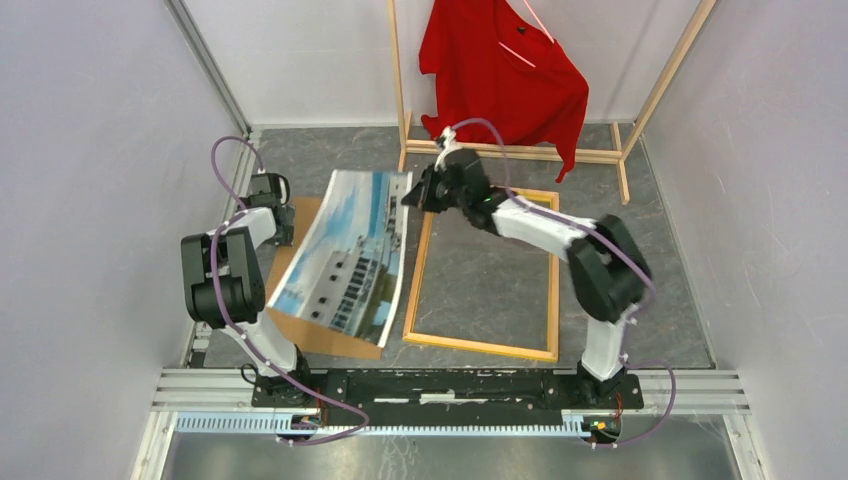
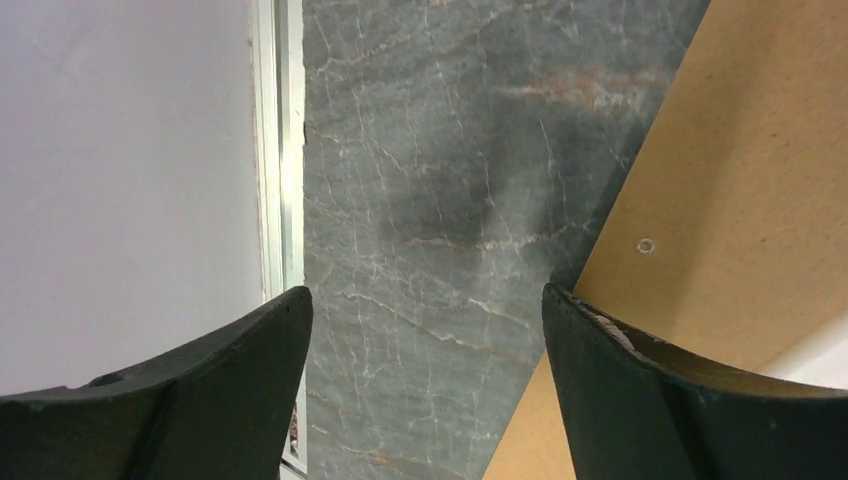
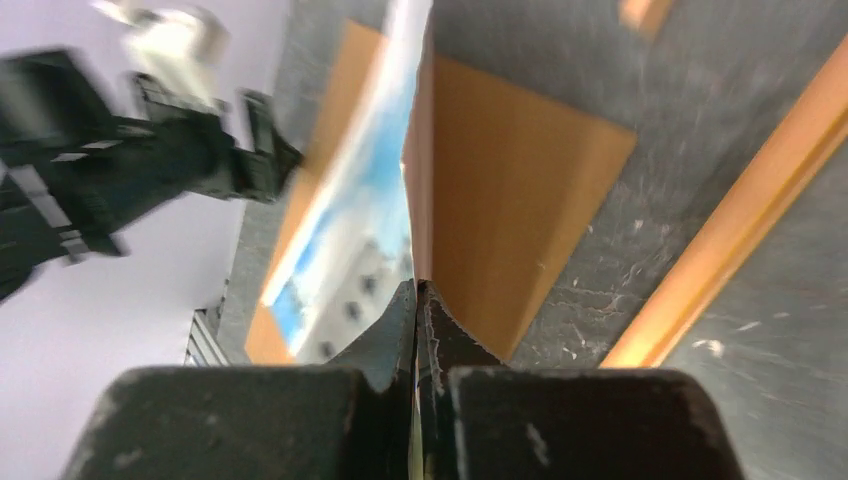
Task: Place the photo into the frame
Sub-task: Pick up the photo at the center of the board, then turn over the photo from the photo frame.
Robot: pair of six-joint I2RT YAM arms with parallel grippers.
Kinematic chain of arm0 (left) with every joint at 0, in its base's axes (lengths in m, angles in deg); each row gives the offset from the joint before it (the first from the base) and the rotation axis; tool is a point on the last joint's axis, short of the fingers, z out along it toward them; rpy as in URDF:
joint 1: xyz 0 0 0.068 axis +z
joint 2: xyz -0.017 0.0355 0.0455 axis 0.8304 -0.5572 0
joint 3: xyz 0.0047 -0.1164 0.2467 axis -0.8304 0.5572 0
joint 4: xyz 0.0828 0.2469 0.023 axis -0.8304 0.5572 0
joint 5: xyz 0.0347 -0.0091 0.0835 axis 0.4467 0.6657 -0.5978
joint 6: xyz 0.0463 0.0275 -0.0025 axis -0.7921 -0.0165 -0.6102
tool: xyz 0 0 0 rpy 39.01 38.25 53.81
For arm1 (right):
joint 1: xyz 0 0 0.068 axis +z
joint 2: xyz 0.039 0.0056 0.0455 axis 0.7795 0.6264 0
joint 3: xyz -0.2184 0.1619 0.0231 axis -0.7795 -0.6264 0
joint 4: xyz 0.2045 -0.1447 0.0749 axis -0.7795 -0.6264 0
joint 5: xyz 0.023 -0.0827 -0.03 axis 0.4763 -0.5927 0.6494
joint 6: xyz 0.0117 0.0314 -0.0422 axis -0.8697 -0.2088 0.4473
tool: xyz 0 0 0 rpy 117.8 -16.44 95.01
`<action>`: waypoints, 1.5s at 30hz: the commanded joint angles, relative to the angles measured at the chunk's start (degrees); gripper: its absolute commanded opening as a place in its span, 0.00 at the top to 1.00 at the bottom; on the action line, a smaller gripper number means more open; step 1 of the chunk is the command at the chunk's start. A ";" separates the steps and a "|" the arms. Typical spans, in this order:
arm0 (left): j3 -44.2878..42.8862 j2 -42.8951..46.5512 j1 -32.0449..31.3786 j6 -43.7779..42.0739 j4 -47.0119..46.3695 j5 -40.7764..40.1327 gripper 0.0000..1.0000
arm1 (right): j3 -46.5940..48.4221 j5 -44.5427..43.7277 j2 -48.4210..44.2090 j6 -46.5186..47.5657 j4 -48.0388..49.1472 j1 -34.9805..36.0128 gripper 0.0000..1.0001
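The photo, a print of a white building under blue sky, is lifted and curved above the brown backing board. My right gripper is shut on the photo's far right corner. In the right wrist view the photo runs edge-on out of the shut fingers. The frame lies flat on the table, light wood side up, just right of the photo. My left gripper is open and empty at the board's far left corner; its view shows the board beside the right finger.
A wooden clothes rack with a red shirt stands at the back, right behind the frame's far edge. White walls close in left and right. The grey stone-pattern table top shows between the left fingers.
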 commanded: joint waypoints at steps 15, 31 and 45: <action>0.27 6.18 0.37 -0.58 9.17 5.98 0.00 | 14.08 -46.79 -60.27 34.92 -64.73 -4.68 1.00; 0.49 8.53 0.48 0.02 10.39 7.11 0.00 | 10.69 -24.22 -46.55 32.99 -65.33 -4.53 1.00; 1.13 10.71 0.43 -0.44 10.06 6.47 0.00 | -13.62 -11.40 -34.17 10.23 -34.51 -4.43 1.00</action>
